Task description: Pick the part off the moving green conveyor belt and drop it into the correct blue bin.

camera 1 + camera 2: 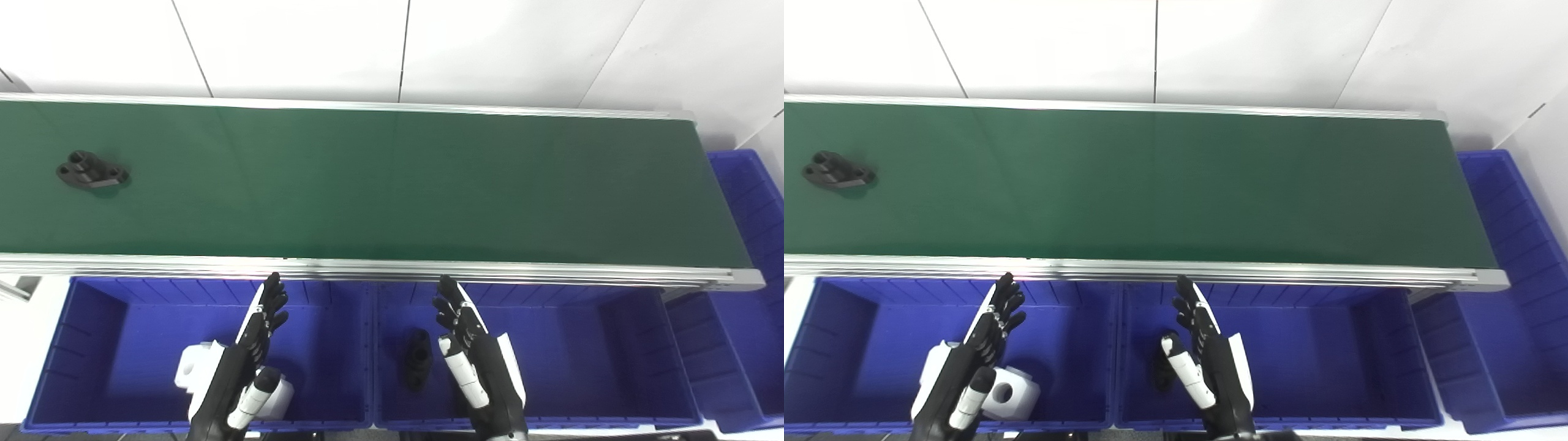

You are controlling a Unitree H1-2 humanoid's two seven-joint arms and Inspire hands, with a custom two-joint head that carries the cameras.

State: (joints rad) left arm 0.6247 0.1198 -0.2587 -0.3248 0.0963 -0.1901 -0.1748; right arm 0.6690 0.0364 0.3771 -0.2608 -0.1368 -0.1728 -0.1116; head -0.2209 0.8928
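Observation:
A black part (92, 171) with round holes lies on the green conveyor belt (392, 184) at its far left; it also shows in the right eye view (838, 171). My left hand (254, 349) is open and empty above the left blue bin (92, 343). My right hand (468, 343) is open and empty above the middle blue bin (582, 349). Both hands hover just in front of the belt's near rail, far from the part.
The left bin holds a white part (1013, 392) with a round hole, partly hidden by my left arm. The middle bin holds a black part (418, 361). A third blue bin (750, 257) stands at the belt's right end. A white wall is behind.

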